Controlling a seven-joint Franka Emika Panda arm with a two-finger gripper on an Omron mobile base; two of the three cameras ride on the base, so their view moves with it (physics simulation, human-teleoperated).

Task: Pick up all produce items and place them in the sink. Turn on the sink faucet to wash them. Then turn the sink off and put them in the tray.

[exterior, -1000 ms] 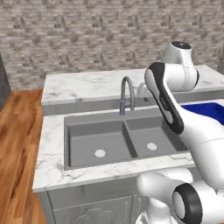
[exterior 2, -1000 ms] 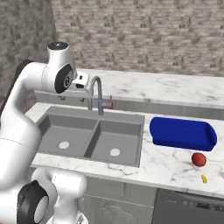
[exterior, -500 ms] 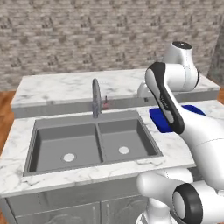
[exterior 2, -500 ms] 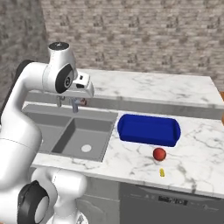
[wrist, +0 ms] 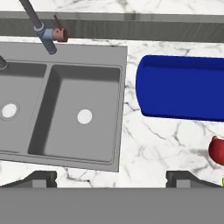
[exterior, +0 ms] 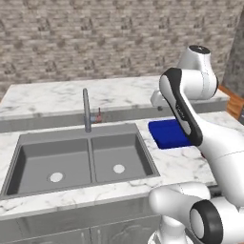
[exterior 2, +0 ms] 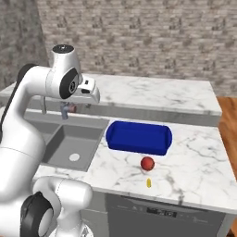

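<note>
A grey double-basin sink (exterior: 81,157) is sitting recessed in a white marble counter (exterior 2: 194,162), each of its two bowls showing a round white drain. The slim grey faucet (exterior: 86,110) is standing at the sink's back edge, at twelve o'clock from the divider between the bowls, with a small reddish-marked lever (wrist: 59,34) sticking out at its side. A deep-blue tray (exterior 2: 139,137) is lying on the counter just beside the sink, at three o'clock from it in the hand view, apart from the sink's rim. A small round red fruit (exterior 2: 147,163) is resting on the marble near the tray, at about six o'clock from the tray's middle in the right base view, not touching it; in the hand view it is peeking in at the right edge, at five o'clock from the tray. A tiny yellow item (exterior 2: 148,183) is lying on the counter just at six o'clock from the fruit; what it is cannot be told. The white arm is reaching up and over the counter, and the gripper (wrist: 112,178) is hanging above the strip of marble between sink and tray with its two dark fingertips (wrist: 41,177) standing wide apart, gripping nothing. Both sink bowls are lying bare, and a brick wall (exterior: 95,38) is running behind the counter.
</note>
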